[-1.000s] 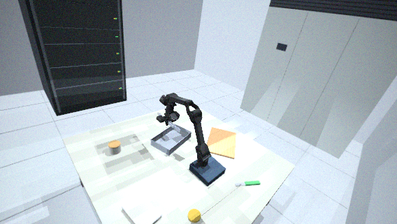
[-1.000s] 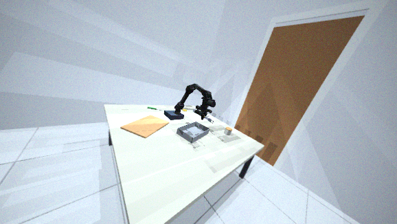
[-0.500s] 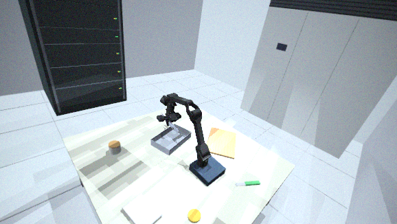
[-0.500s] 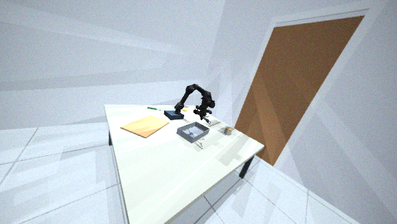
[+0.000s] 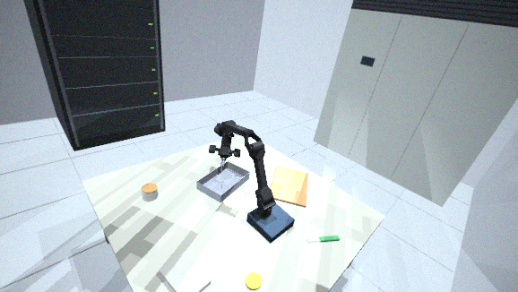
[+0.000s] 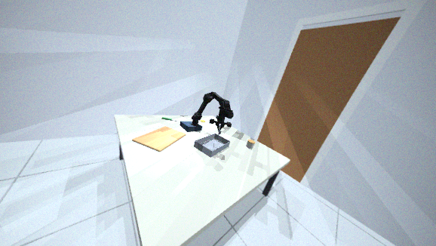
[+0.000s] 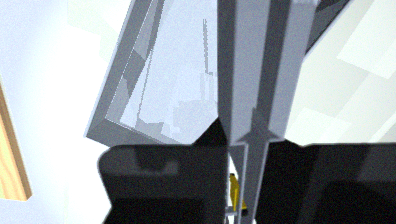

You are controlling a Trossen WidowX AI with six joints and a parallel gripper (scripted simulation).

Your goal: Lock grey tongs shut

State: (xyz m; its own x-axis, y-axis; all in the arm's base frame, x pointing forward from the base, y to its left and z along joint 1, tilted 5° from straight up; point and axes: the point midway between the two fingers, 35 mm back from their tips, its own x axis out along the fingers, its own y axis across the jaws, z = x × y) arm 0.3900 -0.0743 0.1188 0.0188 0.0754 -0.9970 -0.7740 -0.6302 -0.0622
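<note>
My gripper (image 5: pixel 223 157) (image 6: pixel 219 125) (image 7: pixel 228 120) points down above the roasting tin (image 5: pixel 209 191) (image 6: pixel 204 149) (image 7: pixel 111 85) and is shut on the grey tongs. The tongs (image 5: pixel 222 165) (image 6: pixel 219 130) (image 7: pixel 250 65) hang over the tin, their two grey arms close together in the wrist view. A small yellow part shows low between the fingers there. Which end of the tongs points down, and whether the lock holds, I cannot tell. The wooden board (image 5: pixel 289 185) (image 6: pixel 160 139) (image 7: pixel 7 165) lies flat on the table beside the tin, with nothing on it.
A pot with an orange lid (image 5: pixel 150 193) (image 6: pixel 250 143) stands on the tin's other side. A green-handled tool (image 5: pixel 329 238) (image 6: pixel 167 118) and a yellow disc (image 5: pixel 254 280) lie near the blue arm base (image 5: pixel 271 221). A white flat object (image 5: pixel 185 274) lies at the table's near edge.
</note>
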